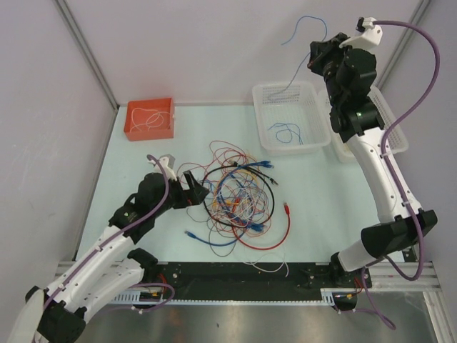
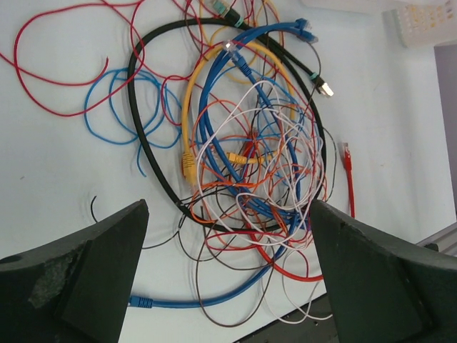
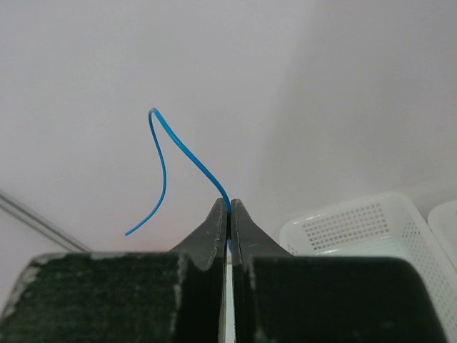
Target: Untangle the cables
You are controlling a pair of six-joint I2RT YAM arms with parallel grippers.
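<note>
Cables point(image 1: 239, 204) central; white basket point(image 1: 261, 123) at far edge

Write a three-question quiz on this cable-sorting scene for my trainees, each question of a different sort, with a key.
1. True or false: the right hand is shut on a thin blue wire.
2. What colour is the wire lying in the red tray? A white, B black, C yellow.
3. Fill in: the left hand, near the tangle, has its jaws ____.

Key: 1 true; 2 A; 3 open.
</note>
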